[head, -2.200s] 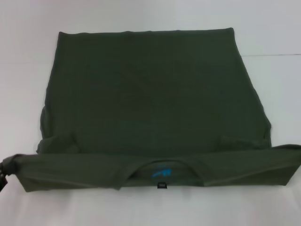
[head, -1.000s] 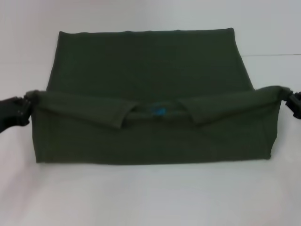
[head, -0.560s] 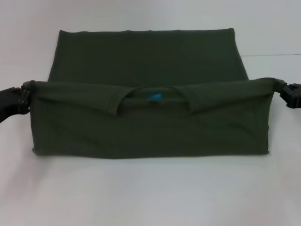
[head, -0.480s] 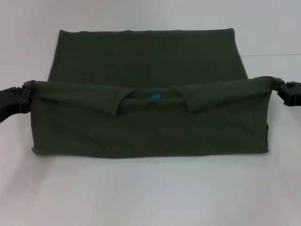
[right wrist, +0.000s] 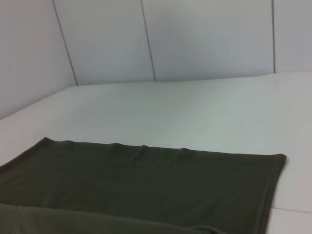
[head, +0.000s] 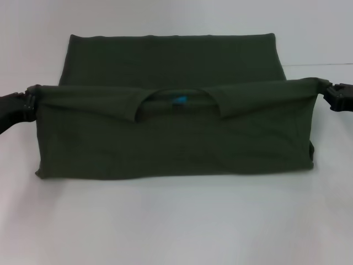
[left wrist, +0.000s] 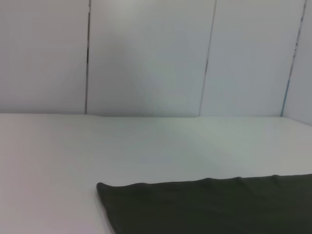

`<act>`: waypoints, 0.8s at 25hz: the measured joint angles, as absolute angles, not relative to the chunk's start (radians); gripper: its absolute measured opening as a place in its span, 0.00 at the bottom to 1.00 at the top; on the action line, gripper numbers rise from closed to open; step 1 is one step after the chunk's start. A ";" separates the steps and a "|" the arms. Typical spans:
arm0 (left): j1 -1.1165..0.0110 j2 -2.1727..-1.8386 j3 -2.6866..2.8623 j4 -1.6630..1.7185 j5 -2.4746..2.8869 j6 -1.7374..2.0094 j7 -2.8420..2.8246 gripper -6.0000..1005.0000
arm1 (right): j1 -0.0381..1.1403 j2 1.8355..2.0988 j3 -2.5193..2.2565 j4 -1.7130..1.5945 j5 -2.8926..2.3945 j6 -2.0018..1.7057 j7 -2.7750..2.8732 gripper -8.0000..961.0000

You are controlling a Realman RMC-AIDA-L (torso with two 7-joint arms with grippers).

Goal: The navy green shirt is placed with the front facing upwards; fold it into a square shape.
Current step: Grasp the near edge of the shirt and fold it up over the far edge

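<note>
Between the two grippers, the navy green shirt [head: 171, 132] lies on the white table [head: 176, 226], its long axis running side to side, collar [head: 176, 99] edge lifted and facing away from the robot. The left gripper [head: 28, 105] pinches one raised corner, the right gripper [head: 330, 93] pinches the other, stretching the fold taut

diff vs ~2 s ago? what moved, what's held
Both grippers, the left gripper and the right gripper, have carried the collar edge of the navy green shirt from the near table edge up and away, over the body toward the far hem. Each is shut on a shoulder corner. The far hem and the white table stayed put.
</note>
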State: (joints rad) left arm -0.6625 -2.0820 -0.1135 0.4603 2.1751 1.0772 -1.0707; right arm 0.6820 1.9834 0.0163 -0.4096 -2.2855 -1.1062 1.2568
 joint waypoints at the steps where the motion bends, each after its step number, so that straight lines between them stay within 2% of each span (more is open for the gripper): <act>1: -0.669 -2.083 -0.114 0.460 2.175 1.064 -1.071 0.16 | 0.684 1.983 0.015 -0.410 -2.286 -1.102 1.257 0.03; 20: -0.740 -2.082 -0.112 0.408 2.152 0.916 -1.033 0.17 | 0.756 1.987 -0.047 -0.379 -2.286 -0.934 1.257 0.03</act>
State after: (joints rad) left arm -0.7401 -2.0821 -0.1119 0.4084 2.1515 0.9156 -1.0326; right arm 0.7561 1.9866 -0.0468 -0.3792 -2.2856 -0.9339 1.2569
